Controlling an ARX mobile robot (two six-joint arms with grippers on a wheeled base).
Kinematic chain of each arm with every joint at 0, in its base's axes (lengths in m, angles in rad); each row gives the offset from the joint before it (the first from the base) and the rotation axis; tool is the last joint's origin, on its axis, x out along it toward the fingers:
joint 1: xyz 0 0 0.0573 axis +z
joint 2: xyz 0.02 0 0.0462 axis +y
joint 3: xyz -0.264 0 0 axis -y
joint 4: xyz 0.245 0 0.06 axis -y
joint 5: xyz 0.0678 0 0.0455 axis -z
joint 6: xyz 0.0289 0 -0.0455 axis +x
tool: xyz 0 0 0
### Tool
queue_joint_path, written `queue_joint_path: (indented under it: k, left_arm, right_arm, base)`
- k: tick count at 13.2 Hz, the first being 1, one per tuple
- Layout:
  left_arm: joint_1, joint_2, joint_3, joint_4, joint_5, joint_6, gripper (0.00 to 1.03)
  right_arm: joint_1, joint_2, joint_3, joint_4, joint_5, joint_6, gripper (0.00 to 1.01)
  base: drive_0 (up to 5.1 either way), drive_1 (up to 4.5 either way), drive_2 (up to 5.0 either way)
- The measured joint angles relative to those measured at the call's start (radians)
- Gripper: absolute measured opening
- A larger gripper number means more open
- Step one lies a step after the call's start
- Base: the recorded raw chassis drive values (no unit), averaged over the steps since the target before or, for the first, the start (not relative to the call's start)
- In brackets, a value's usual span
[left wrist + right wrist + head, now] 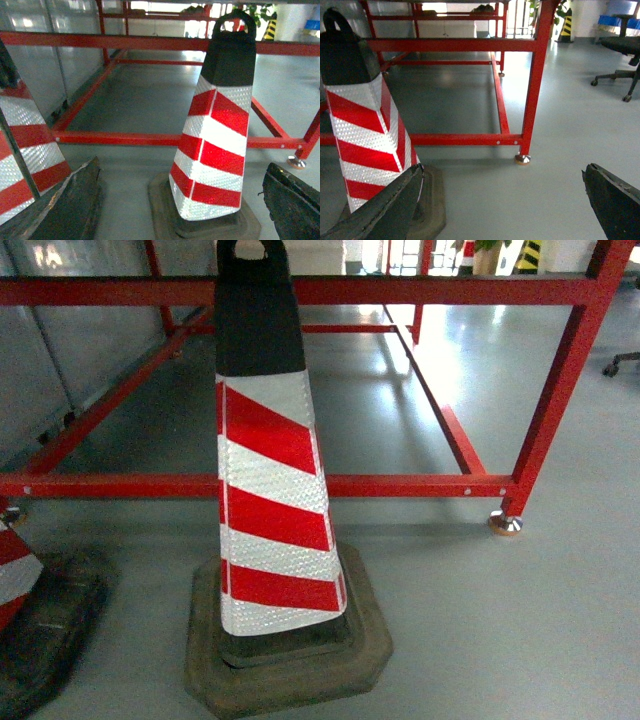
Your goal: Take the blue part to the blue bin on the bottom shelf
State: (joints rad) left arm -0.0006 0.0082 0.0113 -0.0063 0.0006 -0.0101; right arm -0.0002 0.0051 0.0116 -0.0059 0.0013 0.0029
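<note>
Glossy grey floor [480, 620] bears a striped reflective cone [270, 490] before red steel frame [400, 485].

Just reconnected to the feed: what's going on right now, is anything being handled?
Nothing is being handled. The head view faces a red-and-white striped traffic cone on the grey floor, in front of a red steel frame. Both wrist views show open tool fingers, left and right, holding nothing. Something blue is in sight in the background of both wrist views.

- A red-and-white striped traffic cone [216, 145] stands on the grey floor [140, 105].
- A red steel frame [125, 138] runs behind it.
- The left gripper [180, 200] has its jaws spread wide.
</note>
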Motion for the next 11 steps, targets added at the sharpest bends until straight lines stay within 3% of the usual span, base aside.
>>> queue_joint_path:
  k: [11]
  left_arm:
    - [0.0, 0.0, 0.0, 0.002, -0.002, 0.007, 0.98]
  right_arm:
    - [0.0, 0.0, 0.0, 0.0, -0.002, 0.0, 0.98]
  base:
    - [0.0, 0.0, 0.0]
